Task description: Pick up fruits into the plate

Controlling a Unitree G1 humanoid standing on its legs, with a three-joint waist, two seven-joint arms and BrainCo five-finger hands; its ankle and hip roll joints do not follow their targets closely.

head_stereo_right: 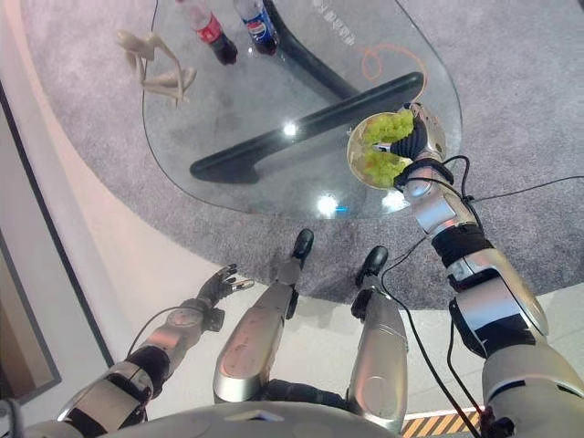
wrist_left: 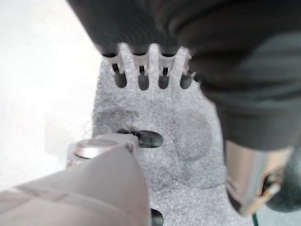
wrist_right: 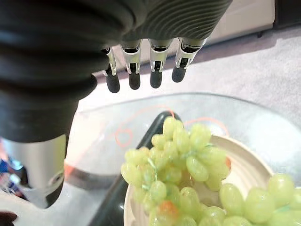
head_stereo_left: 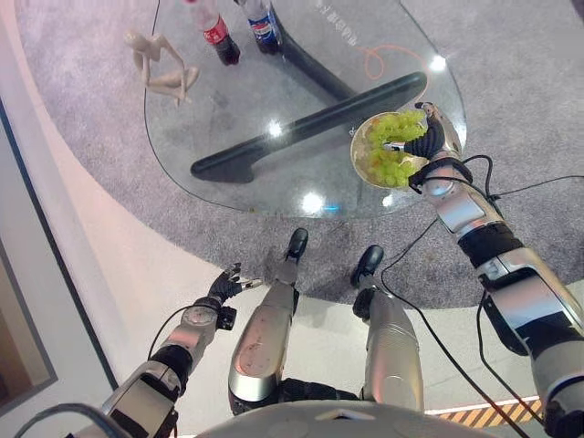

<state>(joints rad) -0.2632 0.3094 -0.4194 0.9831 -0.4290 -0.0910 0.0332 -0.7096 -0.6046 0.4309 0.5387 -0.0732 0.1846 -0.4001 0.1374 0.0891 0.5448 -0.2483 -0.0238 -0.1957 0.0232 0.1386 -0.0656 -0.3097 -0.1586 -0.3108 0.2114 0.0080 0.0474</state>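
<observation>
A pale round plate [head_stereo_left: 357,148] stands on the right end of the glass table [head_stereo_left: 228,109], piled with bunches of green grapes [head_stereo_left: 394,128]. My right hand [head_stereo_left: 429,139] hovers just over the plate's right side, its fingers [wrist_right: 134,75] straight and stretched above the grapes [wrist_right: 181,162], holding nothing. The plate's rim [wrist_right: 247,165] shows under the fruit in the right wrist view. My left hand [head_stereo_left: 224,286] hangs low beside my body, well short of the table, with its fingers [wrist_left: 142,77] relaxed and empty over the grey carpet.
Two soda bottles [head_stereo_left: 217,35] [head_stereo_left: 263,24] stand at the table's far edge, with a beige figurine [head_stereo_left: 162,66] to their left. A dark curved base [head_stereo_left: 310,123] shows through the glass. An orange loop [head_stereo_left: 374,60] lies beyond the plate.
</observation>
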